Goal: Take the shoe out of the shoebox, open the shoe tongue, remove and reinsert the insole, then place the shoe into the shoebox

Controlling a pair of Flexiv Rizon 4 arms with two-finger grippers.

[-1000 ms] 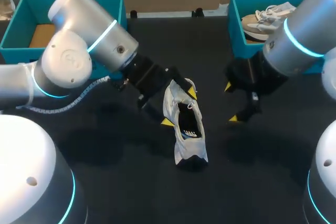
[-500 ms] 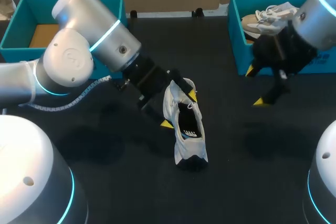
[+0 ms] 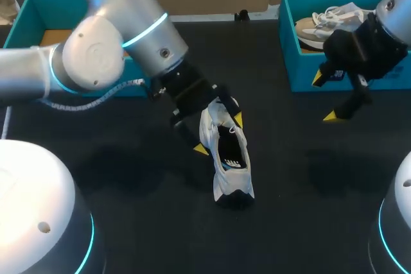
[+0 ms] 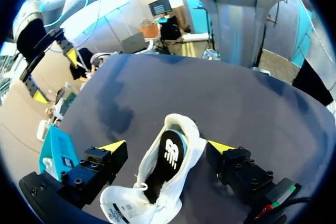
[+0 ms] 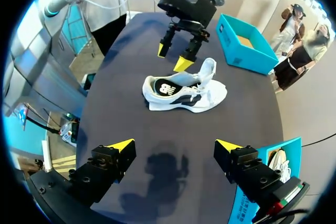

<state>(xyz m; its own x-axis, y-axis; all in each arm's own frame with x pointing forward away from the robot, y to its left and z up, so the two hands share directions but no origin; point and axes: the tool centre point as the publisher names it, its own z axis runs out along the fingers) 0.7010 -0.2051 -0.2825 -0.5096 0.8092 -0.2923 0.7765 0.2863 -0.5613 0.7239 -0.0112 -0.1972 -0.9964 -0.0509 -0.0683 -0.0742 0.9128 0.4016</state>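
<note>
Two steps look done: shoe [image 3: 228, 158] is unboxed and opened at the tongue, lying on the table [image 3: 148, 216] between the left gripper's [image 3: 218, 134] spread jaws; right gripper [image 3: 324, 97] gapes empty, well apart; insole [image 4: 169, 156] sits inside, can't tell if it's been out; reboxing's left.

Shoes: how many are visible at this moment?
2. A white shoe lies on the table between the left gripper's open fingers; a beige shoe sits in the right-hand shoebox. More may be hidden inside it.

Left arm [image 3: 109, 49] and right arm [image 3: 401, 11] silver-grey with cyan rings; black left claw [image 3: 219, 134] and right claw [image 3: 323, 97] yellow-tipped
</note>
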